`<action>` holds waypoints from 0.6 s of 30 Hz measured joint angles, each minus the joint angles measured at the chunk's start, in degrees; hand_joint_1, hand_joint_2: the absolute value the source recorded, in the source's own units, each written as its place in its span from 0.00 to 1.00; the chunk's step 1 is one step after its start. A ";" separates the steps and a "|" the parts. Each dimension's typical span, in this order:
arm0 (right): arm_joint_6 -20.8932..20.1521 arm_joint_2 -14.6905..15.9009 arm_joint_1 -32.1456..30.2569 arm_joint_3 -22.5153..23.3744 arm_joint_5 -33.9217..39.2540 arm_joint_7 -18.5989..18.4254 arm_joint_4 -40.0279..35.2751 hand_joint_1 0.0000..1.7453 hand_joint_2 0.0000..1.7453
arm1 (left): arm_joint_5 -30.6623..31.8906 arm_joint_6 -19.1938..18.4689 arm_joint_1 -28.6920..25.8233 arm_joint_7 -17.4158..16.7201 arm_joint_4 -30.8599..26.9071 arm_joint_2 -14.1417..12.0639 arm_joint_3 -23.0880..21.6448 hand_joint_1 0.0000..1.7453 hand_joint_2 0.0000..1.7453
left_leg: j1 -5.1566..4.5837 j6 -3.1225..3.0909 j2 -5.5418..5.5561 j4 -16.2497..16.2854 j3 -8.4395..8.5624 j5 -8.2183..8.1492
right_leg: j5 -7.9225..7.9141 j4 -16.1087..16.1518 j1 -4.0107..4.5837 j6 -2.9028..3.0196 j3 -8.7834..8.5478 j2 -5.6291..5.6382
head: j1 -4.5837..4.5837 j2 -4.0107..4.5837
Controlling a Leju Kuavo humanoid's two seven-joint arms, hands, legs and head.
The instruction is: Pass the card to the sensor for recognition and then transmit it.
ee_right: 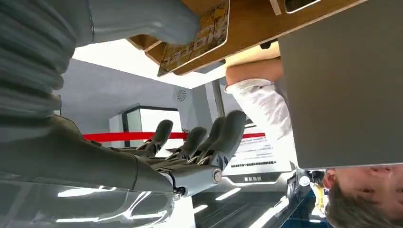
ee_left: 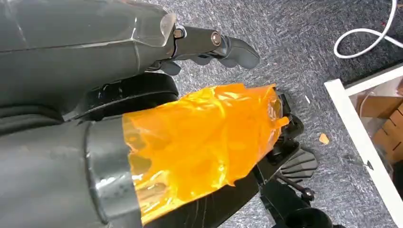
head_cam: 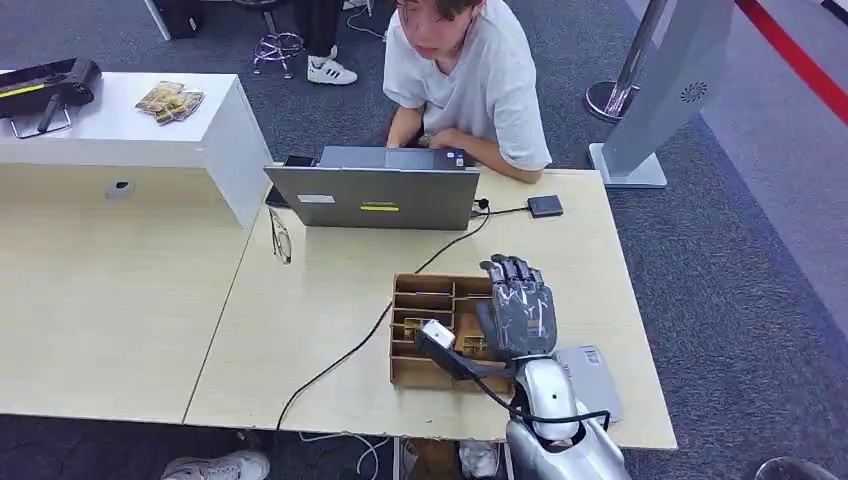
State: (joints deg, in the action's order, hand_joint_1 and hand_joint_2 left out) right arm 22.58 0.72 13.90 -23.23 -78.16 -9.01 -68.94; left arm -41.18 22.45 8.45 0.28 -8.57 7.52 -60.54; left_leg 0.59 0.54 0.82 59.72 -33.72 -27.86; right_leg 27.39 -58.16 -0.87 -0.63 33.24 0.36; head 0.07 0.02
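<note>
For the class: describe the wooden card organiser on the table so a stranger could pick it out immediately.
Start at the light wooden table where a person sits behind a grey laptop. In front of it, under the robot's raised right hand, sits the brown wooden box, the only thing there divided into slots.

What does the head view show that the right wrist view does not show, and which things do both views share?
Head view alone: the whole table, the black cable across it, the small black box near the person, the glasses, and the full wooden organizer with its compartments.

Both: a yellowish card lying in the organizer close to the thumb, a red band, the right hand, held over the organizer with fingers apart, the laptop, and the person in a white shirt.
</note>
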 joint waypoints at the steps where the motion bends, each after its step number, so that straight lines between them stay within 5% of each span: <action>1: -0.11 0.00 0.00 0.00 0.00 0.00 0.02 0.34 1.00 | 0.00 0.00 0.00 0.00 0.00 0.00 0.00 0.00 0.00 | 0.00 0.00 0.00 0.00 0.00 0.00 | 0.00 0.00 0.00 0.00 0.00 0.00 | 0.00 0.00; 18: -0.72 0.00 0.04 -0.04 0.02 0.00 0.92 0.44 1.00 | -0.11 0.20 -0.01 0.17 0.00 0.00 0.00 0.00 0.00 | 0.00 0.00 0.00 0.00 0.00 0.00 | 0.00 0.00 0.00 0.00 0.00 0.00 | 0.00 0.00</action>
State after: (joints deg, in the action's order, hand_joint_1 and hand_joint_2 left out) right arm 21.86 0.72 13.93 -23.28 -78.14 -9.00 -68.02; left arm -41.29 22.64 8.45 0.46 -8.57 7.52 -60.54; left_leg 0.59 0.54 0.82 59.72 -33.72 -27.86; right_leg 27.39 -58.16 -0.87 -0.63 33.24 0.36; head 0.07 0.02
